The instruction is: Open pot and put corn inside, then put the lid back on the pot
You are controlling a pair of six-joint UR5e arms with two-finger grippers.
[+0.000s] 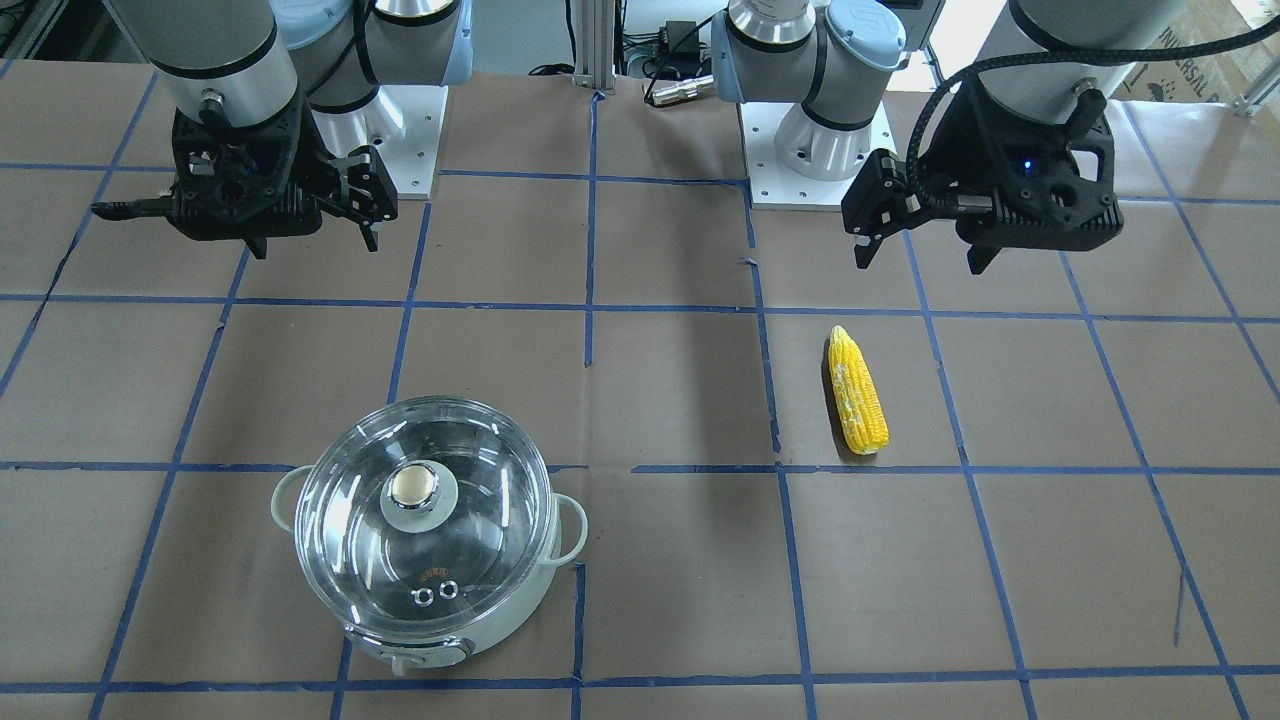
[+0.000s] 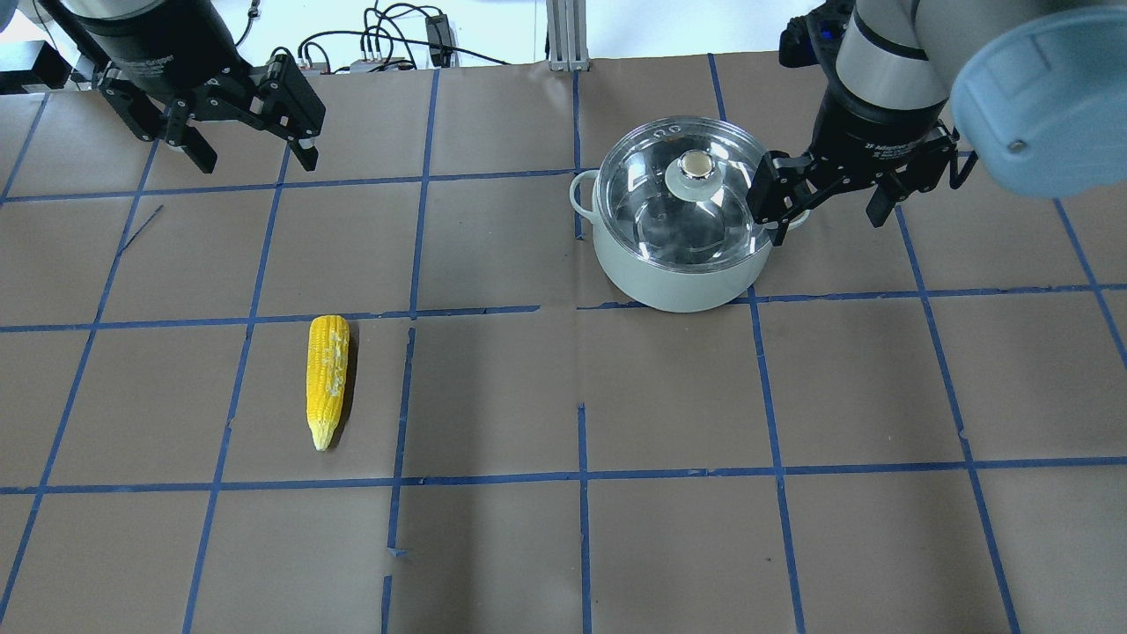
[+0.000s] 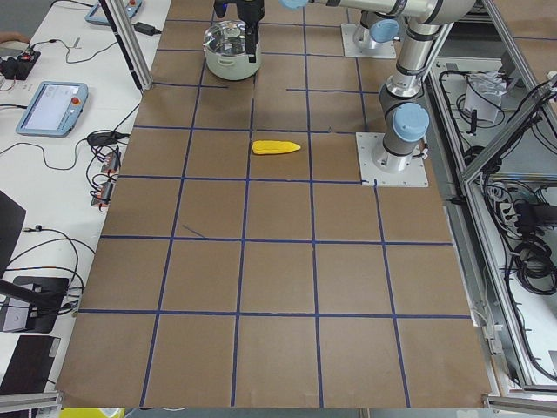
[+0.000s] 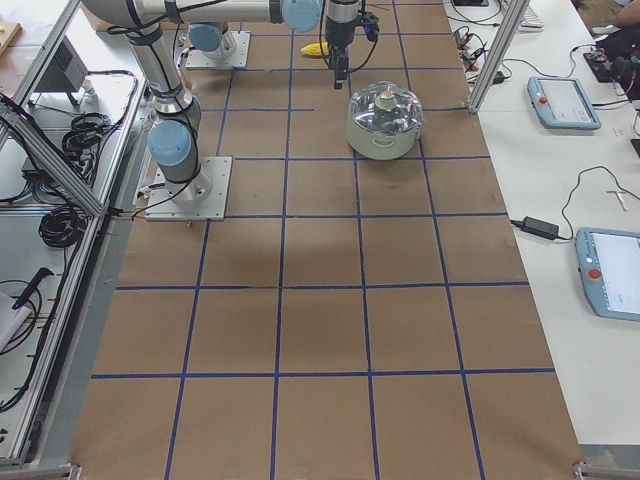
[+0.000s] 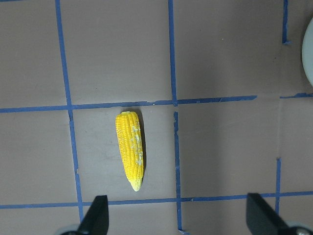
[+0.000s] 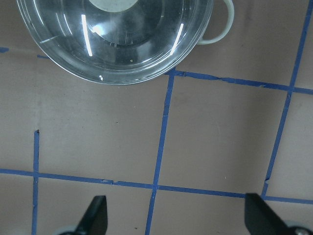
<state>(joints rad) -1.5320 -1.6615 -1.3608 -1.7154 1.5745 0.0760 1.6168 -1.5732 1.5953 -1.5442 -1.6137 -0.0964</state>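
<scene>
The mint-green pot (image 2: 678,273) stands on the table with the clear glass lid (image 2: 651,216) closed on it and its beige knob (image 2: 696,165) on top. It also shows in the front view (image 1: 520,610) under the lid (image 1: 480,540). The yellow corn (image 2: 327,379) lies flat on the paper, apart from the pot, and shows in the front view (image 1: 857,392) and the left wrist view (image 5: 131,149). My left gripper (image 2: 255,163) is open and empty, high above the table beyond the corn. My right gripper (image 2: 828,220) is open and empty, high above the table; its wrist view shows the lid (image 6: 115,34).
Brown paper with a blue tape grid (image 2: 581,475) covers the table. The arm base plates (image 1: 830,170) sit at the robot's edge. Cables and a power strip (image 2: 387,53) lie at the far edge. Tablets (image 4: 565,100) rest on the white side bench.
</scene>
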